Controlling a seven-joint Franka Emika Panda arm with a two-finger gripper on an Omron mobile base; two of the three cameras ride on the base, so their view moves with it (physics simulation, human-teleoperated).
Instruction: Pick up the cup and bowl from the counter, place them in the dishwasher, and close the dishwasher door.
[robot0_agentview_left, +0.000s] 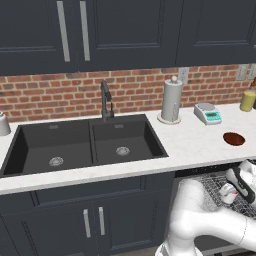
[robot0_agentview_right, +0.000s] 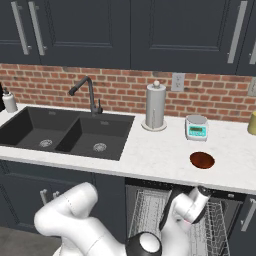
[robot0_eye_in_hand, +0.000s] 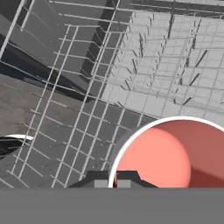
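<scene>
Small pinkish-red cup (robot0_eye_in_hand: 175, 153) cut off at frame edge, gripped at its rim by clenched gripper (robot0_eye_in_hand: 116, 181), silver-grey wire rack (robot0_eye_in_hand: 166, 65) beneath, dark reddish-brown bowl (robot0_agentview_left: 234, 139) left on white counter (robot0_agentview_left: 190, 145)

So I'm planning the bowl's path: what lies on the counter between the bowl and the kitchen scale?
Nothing: bare white counter separates the bowl from the kitchen scale, in both base views.

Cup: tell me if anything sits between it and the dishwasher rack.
Nothing visible does. The gripper is shut on the rim of the cup, which hangs right over the wire rack. The rack beneath looks bare. The bowl sits on the counter.
</scene>
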